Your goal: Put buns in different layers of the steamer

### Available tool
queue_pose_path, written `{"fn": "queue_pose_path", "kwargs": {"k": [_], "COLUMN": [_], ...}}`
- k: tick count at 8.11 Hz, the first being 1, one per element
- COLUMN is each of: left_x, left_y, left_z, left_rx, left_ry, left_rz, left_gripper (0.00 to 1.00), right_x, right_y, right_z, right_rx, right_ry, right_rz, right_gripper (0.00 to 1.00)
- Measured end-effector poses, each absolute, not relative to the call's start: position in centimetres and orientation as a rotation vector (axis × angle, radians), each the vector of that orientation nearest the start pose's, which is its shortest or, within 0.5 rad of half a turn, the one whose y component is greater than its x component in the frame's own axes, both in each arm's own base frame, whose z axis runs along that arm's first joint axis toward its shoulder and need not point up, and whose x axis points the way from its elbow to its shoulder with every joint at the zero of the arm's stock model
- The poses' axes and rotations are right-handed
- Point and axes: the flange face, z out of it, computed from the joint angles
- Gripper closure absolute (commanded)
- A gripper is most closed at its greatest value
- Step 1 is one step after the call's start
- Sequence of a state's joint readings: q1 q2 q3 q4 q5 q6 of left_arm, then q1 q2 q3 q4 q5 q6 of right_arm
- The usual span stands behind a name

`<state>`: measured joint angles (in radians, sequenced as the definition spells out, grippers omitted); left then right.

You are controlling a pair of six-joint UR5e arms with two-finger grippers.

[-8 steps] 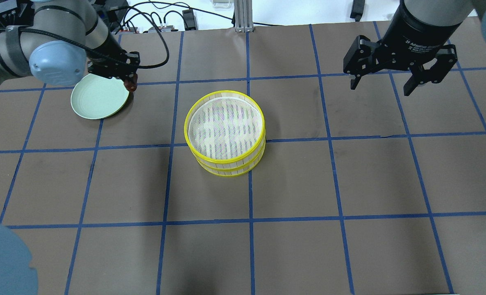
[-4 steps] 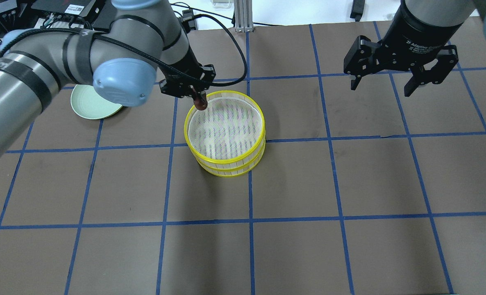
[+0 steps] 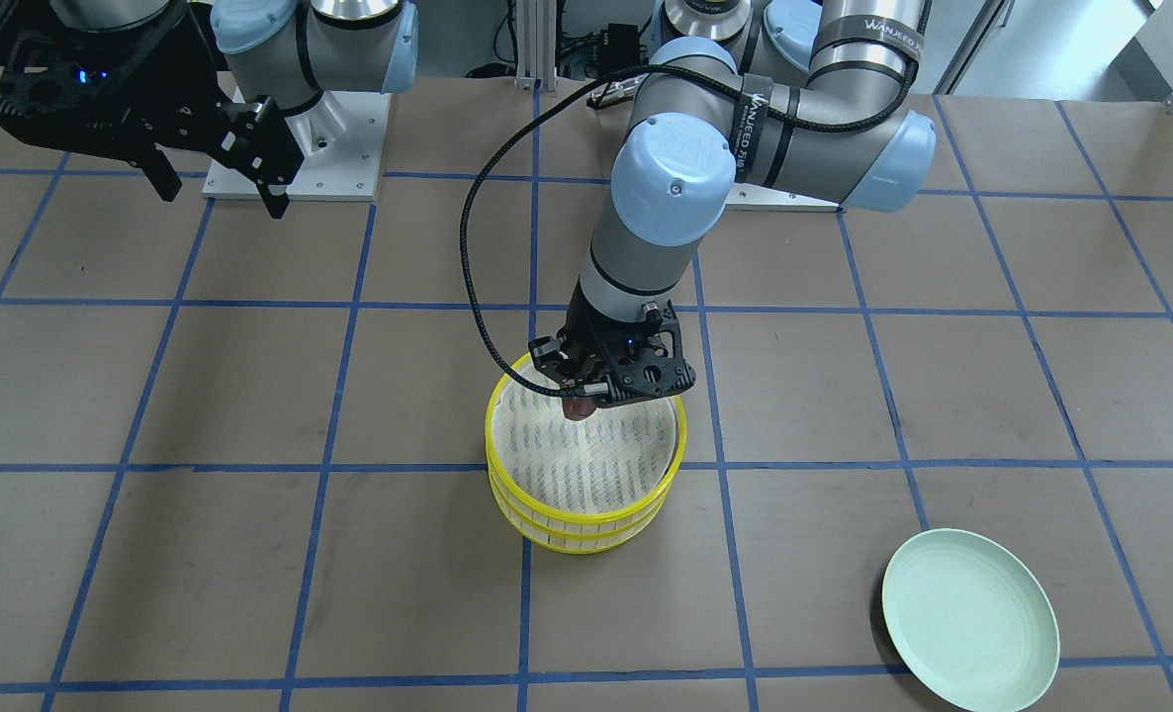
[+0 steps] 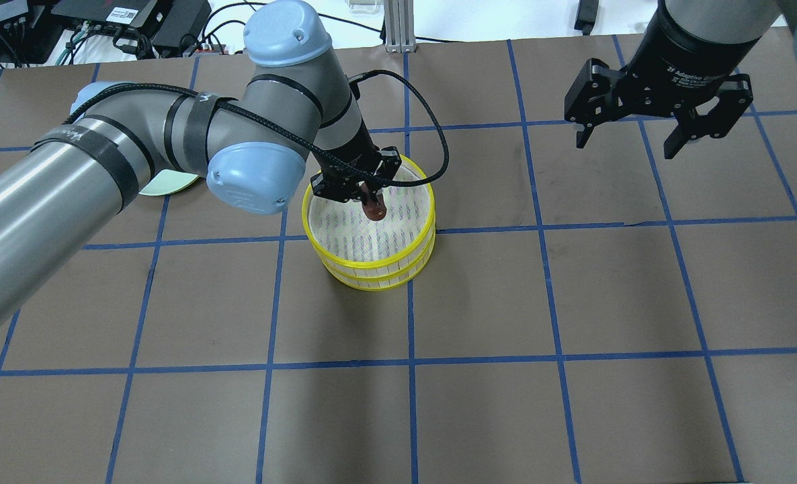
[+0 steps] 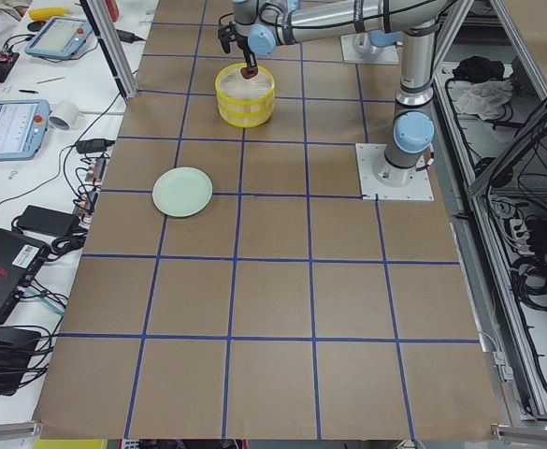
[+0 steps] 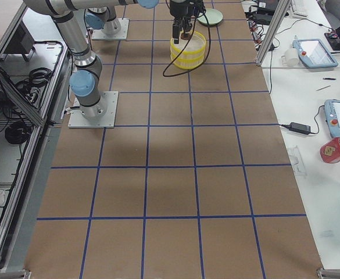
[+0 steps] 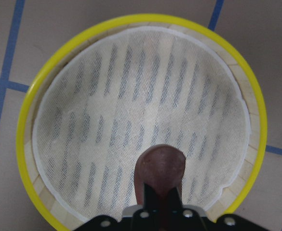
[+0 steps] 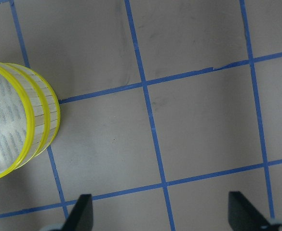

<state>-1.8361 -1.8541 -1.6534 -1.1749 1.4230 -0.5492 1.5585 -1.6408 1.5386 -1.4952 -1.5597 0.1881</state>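
Observation:
Two yellow-rimmed steamer trays (image 4: 370, 265) stand stacked at the table's middle, and also show in the front view (image 3: 586, 519) and the right wrist view (image 8: 44, 120). My left gripper (image 4: 369, 202) is shut on the dark reddish-brown bun (image 4: 374, 211) and holds it over the top tray's mesh floor (image 7: 131, 130), near its rim; the bun also shows in the left wrist view (image 7: 160, 168) and the front view (image 3: 577, 408). My right gripper (image 4: 647, 138) is open and empty, high at the far right. The pale cream-yellow bun is not in view.
A pale mint-green plate (image 3: 970, 619) lies on the brown paper to my left of the steamer, empty; my left arm mostly hides it in the overhead view (image 4: 166, 183). Blue tape lines grid the table.
My left gripper carried the reddish-brown bun from the green plate's edge rightward, over the steamer's rim to above the top tray's floor. The right arm has not moved.

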Motion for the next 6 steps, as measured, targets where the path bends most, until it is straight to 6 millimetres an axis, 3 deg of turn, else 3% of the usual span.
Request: {"fn": "queue_pose_path", "kwargs": {"k": [2, 4, 6], "left_x": [-29.8, -29.4, -29.1], "left_y": [-53.4, -54.1, -54.5], "left_z": [33.7, 33.5, 33.8], "left_rx": [-0.443, -0.410, -0.409], "left_ry": [3.269, 3.235, 3.222], "left_rz": [-0.041, -0.123, -0.154], "left_gripper": [0.09, 0.00, 0.00], "right_x": [12.9, 12.9, 12.9], "right_y": [-46.4, -46.4, -46.3], "right_z": [53.0, 53.0, 53.1], "right_rx": [0.313, 0.312, 0.310], "right_ry": [3.114, 3.114, 3.117], "right_rz": [-0.041, -0.042, -0.047], "right_gripper": [0.00, 0.00, 0.00]}}
